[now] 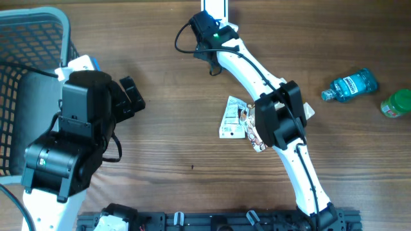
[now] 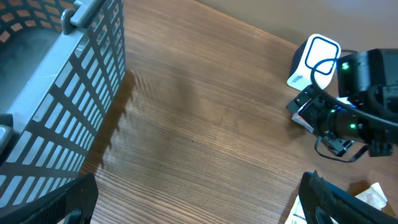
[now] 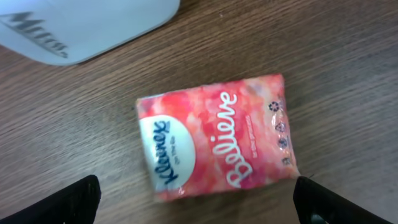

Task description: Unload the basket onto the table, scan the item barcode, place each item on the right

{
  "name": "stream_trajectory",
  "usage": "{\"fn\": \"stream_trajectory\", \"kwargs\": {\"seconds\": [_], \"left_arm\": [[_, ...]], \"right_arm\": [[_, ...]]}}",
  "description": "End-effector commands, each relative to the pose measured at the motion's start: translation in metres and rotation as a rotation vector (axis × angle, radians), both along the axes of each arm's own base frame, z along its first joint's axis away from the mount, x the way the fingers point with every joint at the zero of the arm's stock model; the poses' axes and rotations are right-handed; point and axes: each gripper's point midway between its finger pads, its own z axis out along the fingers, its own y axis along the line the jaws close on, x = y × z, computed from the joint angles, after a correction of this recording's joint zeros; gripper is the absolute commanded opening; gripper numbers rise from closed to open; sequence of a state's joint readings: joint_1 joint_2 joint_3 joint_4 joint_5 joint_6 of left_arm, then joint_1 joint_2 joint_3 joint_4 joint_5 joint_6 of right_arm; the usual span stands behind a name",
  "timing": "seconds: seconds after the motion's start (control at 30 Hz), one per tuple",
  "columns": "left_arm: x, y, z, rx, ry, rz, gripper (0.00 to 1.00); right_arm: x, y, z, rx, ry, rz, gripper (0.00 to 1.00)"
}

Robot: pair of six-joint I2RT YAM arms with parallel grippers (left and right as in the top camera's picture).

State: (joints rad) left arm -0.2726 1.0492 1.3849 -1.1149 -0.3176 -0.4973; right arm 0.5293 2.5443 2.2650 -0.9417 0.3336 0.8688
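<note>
Tissue pack (image 3: 217,140): flat on the surface (image 3: 348,50), printed face up, directly below the right claw; no barcode visible on this face, so probably on the underside.
Right claw (image 3: 198,205): spread wide, gripping nothing, hanging over the pack toward 12 o'clock in the overhead view; opened wider than the pack's width, seemingly ready for a pick-up.
White device (image 2: 314,59): just beyond the pack, at 11 o'clock in the right wrist view; likely the scanner, hence the pack's spot right beside it.
Left claw (image 2: 199,208): fully open and empty, at 9 o'clock next to the basket (image 1: 32,25), out of the working arm's way.
Other goods: paper packets (image 1: 232,119) near the centre, partly under the right arm; blue bottle (image 1: 350,85) and green jar (image 1: 398,102) at 3 o'clock, well apart from the pack.
Step in hand: judged as pre-grasp, pack not yet lifted.
Next need: closing on the pack, then turning the hidden face toward the device.
Risk: buckling or slipping of the soft wrapper under a squeeze.
</note>
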Motion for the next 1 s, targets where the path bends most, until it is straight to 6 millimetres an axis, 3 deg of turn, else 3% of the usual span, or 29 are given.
{"fn": "stream_trajectory", "kwargs": {"seconds": [0.0, 0.43, 0.67, 0.97], "left_arm": [[0.001, 0.004, 0.004, 0.022, -0.01, 0.006, 1.0], [0.001, 0.004, 0.004, 0.022, -0.01, 0.006, 1.0], [0.001, 0.004, 0.004, 0.022, -0.01, 0.006, 1.0], [0.001, 0.004, 0.004, 0.022, -0.01, 0.006, 1.0]], "right_arm": [[0.006, -0.013, -0.006, -0.068, -0.02, -0.013, 1.0], [0.017, -0.042, -0.006, -0.156, 0.008, 0.089, 1.0], [0.012, -0.019, -0.012, -0.11, 0.06, 0.301, 1.0], [0.001, -0.022, -0.017, -0.094, 0.109, 0.259, 1.0]]}}
